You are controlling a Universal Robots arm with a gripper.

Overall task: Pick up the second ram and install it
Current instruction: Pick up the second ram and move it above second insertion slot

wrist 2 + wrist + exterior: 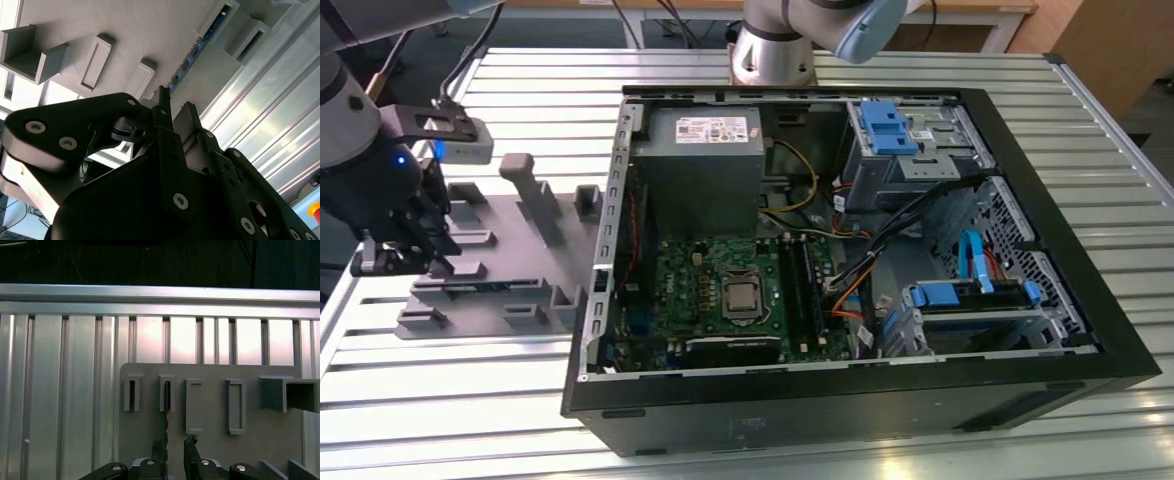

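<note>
The second ram (pixel 166 420) stands on edge in a slot of the grey fixture block (pixel 215 450); in the first wrist view it is a thin dark line. In the second wrist view its blue label strip (pixel 197 47) runs along the fixture block (pixel 100 30). My gripper (pixel 174 442) is open, low over the block, with one finger on each side of the stick's near end and a gap on one side. The second wrist view has the gripper (pixel 175 105) straddling that same end. In the exterior view, the gripper (pixel 400 255) hangs over the fixture block (pixel 520 260) at the left.
An open black computer case (pixel 1067 330) lies on the slatted metal table (pixel 440 400), right of the fixture. Inside it are the green motherboard (pixel 687 280) with long black slots (pixel 797 290), a grey power supply (pixel 700 150), cables and blue drive brackets (pixel 887 125). Other empty holders (pixel 234 405) rise from the fixture.
</note>
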